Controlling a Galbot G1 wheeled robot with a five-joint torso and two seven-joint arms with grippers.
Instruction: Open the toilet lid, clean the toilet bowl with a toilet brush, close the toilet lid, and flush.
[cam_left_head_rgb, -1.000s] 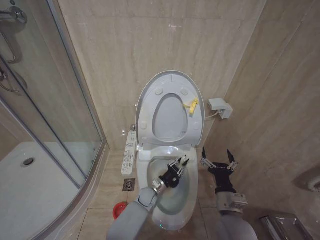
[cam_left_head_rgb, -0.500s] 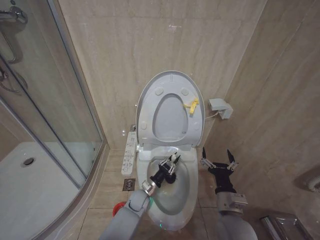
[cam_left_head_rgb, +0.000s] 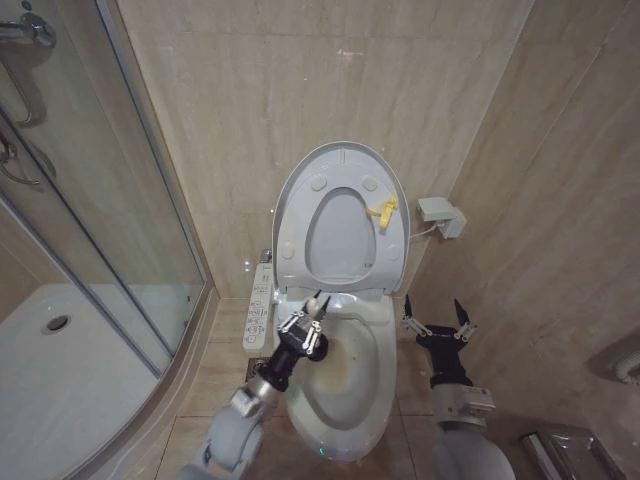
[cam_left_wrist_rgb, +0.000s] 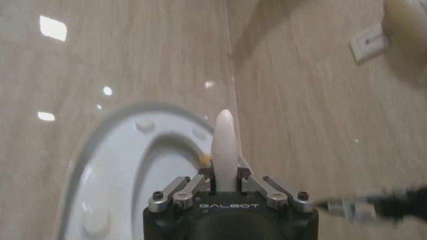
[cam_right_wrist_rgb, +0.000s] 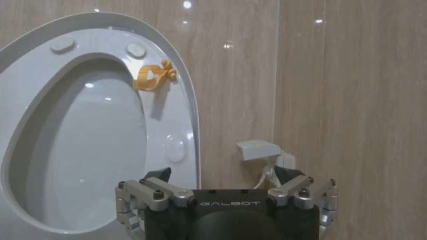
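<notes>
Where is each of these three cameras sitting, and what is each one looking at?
Head view: looks down at the toilet bowl; both arms show, left gripper, right gripper.
Left wrist view: on the left arm, facing the wall past the brush handle.
Right wrist view: on the right arm, facing the raised toilet lid.
All share the lid.

Beige tile floor (cam_left_head_rgb: 205, 375) w/ toilet bowl (cam_left_head_rgb: 345, 385), floor drain (cam_left_head_rgb: 257, 368) beside its base.
</notes>
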